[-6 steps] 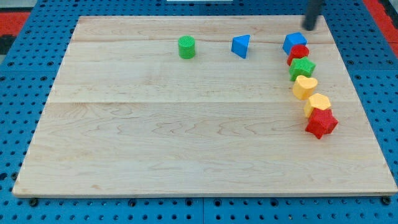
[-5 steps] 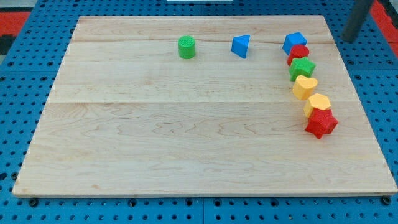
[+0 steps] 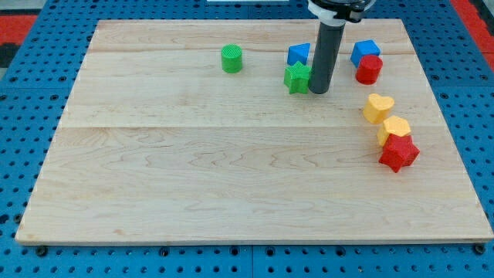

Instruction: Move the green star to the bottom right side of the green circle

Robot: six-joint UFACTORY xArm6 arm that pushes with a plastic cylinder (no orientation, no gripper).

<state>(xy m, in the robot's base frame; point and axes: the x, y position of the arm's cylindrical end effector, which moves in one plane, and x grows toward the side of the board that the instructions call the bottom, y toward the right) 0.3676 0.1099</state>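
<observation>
The green star (image 3: 296, 78) lies on the wooden board (image 3: 231, 170), just below the blue triangle (image 3: 298, 54). My tip (image 3: 319, 90) touches the star's right side. The rod rises from there to the view's top. The green circle (image 3: 231, 59) stands to the star's upper left, well apart from it.
A blue block (image 3: 365, 51) and a red block (image 3: 369, 69) sit right of the rod. Below them a yellow heart (image 3: 378, 108), a yellow hexagon (image 3: 394, 128) and a red star (image 3: 398, 152) form a touching column near the board's right side.
The rod came from the view's top right, off the board, down to the middle. The green star has moved left out of the column to below the blue triangle.
</observation>
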